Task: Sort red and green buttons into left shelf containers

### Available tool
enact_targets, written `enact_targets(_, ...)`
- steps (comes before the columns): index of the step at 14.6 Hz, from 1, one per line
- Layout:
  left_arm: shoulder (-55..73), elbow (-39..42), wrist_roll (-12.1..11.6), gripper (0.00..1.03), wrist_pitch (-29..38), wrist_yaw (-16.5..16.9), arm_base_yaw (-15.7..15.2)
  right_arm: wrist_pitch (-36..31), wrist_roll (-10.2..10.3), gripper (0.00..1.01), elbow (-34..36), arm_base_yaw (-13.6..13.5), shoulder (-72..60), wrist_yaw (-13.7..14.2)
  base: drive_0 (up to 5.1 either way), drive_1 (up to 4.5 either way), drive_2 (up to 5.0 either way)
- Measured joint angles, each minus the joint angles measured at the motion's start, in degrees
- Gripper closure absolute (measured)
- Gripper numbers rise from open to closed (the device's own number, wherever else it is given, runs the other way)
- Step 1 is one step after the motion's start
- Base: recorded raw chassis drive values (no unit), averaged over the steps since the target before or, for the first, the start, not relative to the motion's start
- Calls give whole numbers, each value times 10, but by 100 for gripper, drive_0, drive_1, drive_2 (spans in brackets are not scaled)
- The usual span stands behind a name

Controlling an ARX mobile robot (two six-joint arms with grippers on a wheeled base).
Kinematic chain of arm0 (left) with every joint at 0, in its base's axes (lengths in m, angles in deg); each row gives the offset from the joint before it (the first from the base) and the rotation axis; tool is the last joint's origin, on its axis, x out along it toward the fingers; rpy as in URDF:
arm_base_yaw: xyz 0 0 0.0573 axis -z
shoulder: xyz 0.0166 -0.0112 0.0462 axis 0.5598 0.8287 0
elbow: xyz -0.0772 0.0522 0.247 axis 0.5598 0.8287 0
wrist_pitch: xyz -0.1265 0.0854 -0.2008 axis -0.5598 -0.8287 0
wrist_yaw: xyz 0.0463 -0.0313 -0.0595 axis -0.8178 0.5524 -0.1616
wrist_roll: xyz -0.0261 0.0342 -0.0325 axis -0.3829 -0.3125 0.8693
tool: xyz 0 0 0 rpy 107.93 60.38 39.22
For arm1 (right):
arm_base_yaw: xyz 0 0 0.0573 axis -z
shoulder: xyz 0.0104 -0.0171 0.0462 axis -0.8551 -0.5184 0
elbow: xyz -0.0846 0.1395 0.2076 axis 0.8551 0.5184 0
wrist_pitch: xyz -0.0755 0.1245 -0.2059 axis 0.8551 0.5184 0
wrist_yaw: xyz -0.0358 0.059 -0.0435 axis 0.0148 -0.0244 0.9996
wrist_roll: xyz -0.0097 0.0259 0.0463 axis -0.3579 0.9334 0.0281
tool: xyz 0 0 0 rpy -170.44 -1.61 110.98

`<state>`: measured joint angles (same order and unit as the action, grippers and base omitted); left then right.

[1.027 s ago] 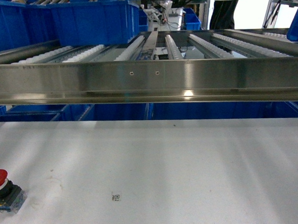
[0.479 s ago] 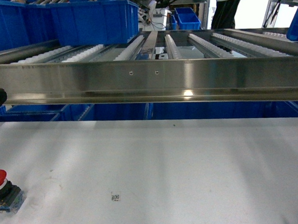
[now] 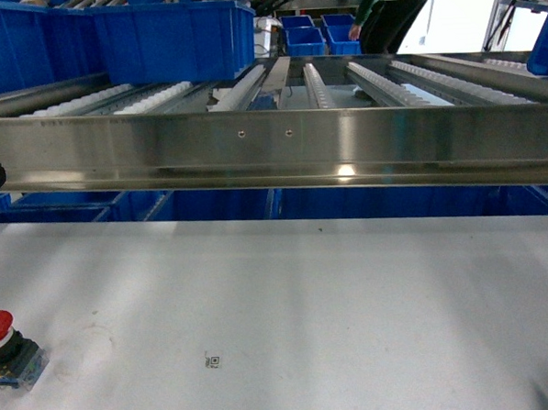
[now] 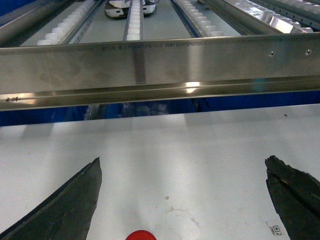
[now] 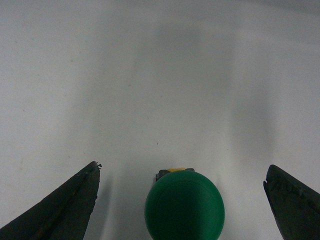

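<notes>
I have both hands over the white table (image 3: 352, 293), each spread wide with nothing held. Through the right wrist camera the green button (image 5: 184, 205) sits on the table between the two dark fingers (image 5: 60, 210), at 6 o'clock in that view, cap up and facing the lens, untouched on either side; the right hand (image 5: 182, 200) is already lined up over it. Through the left wrist camera only a sliver of the red button (image 4: 140, 235) shows at 6 o'clock, between the fingers of the left hand (image 4: 182, 200) but nearer the left one. In the head view the red button (image 3: 4, 343) stands upright at about 8 o'clock near the table's left edge, and the green one is out of that frame. The blue bins (image 3: 155, 37) sit on the roller shelf (image 3: 271, 145) at 11 o'clock. I judge the right hand nearer its grasp: it need only drop and close.
</notes>
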<state>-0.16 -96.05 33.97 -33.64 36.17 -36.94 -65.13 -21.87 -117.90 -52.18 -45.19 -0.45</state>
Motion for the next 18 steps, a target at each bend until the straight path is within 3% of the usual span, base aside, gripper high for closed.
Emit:
enact_targets(7, 0, 0, 0, 5, 0, 0, 0, -45, -36, 3, -12, 14, -101, 17, 0, 0, 0)
enact_targets(9, 0, 0, 0, 5, 0, 0, 0, -51, -36, 3, -13, 17, -110, 16, 0, 0, 0)
enact_targets(12, 0, 0, 0, 5, 0, 0, 0, -60, -36, 31, -16, 17, -116, 7, 0, 0, 0)
enact_targets(14, 0, 0, 0, 5, 0, 0, 0, -64, -36, 61, -13, 17, -119, 3, 0, 0, 0)
enact_targets(15, 0, 0, 0, 5, 0, 0, 0, -73, -37, 69, -11, 15, -123, 3, 0, 0, 0)
enact_targets(18, 0, 0, 0, 5, 0, 0, 0, -87, -38, 74, -6, 12, -124, 2, 0, 0, 0)
